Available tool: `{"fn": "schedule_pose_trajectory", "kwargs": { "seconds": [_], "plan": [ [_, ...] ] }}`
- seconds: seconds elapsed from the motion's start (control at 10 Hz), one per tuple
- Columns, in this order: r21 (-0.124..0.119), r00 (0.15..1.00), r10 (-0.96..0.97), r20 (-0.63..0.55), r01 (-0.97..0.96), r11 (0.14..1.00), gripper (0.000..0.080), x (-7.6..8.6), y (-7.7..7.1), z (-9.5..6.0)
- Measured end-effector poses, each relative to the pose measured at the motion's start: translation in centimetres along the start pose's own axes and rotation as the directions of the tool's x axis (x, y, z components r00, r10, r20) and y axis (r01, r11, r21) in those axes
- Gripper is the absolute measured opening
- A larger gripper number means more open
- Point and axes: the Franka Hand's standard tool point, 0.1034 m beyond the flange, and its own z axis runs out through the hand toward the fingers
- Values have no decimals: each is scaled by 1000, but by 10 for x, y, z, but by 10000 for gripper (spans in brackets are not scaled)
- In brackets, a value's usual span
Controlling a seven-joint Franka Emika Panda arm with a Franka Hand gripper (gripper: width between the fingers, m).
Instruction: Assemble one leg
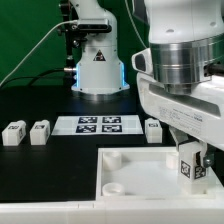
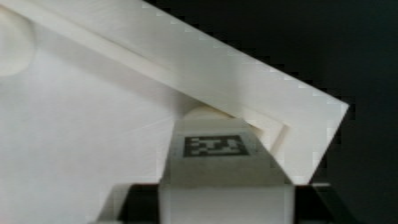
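My gripper (image 1: 192, 165) is shut on a white leg (image 1: 190, 168) with a black-and-white tag, holding it upright over the right part of the large white square panel (image 1: 130, 170). In the wrist view the held leg (image 2: 217, 150) stands between the dark fingers (image 2: 143, 200), its end close to the panel's corner (image 2: 267, 110). Whether it touches the panel I cannot tell. Three more legs lie on the black table: two at the exterior view's left (image 1: 14, 133), (image 1: 40, 131) and one to the right of the marker board (image 1: 153, 130).
The marker board (image 1: 97, 124) lies flat behind the panel. The robot base (image 1: 98, 65) stands at the back with cables at the exterior view's left. A round socket (image 1: 113, 159) shows near the panel's far left corner.
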Motion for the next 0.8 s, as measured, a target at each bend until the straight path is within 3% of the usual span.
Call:
{"fn": "schedule_pose_trajectory", "kwargs": {
  "seconds": [0.1,0.3,0.4,0.5,0.6,0.7,0.8],
  "plan": [
    [5,984,180,11,-180,984,292,1,-1,-1],
    [22,835,550,36,-550,835,293,1,-4,0],
    [41,791,610,38,-612,790,293,0,-6,1],
    [44,846,532,31,-533,845,303,0,-6,1],
    [43,846,532,35,-534,845,303,-1,-6,1],
    [43,852,522,34,-523,851,476,-1,-6,1],
    [46,959,283,19,-283,958,619,3,-3,3]
  ]
}}
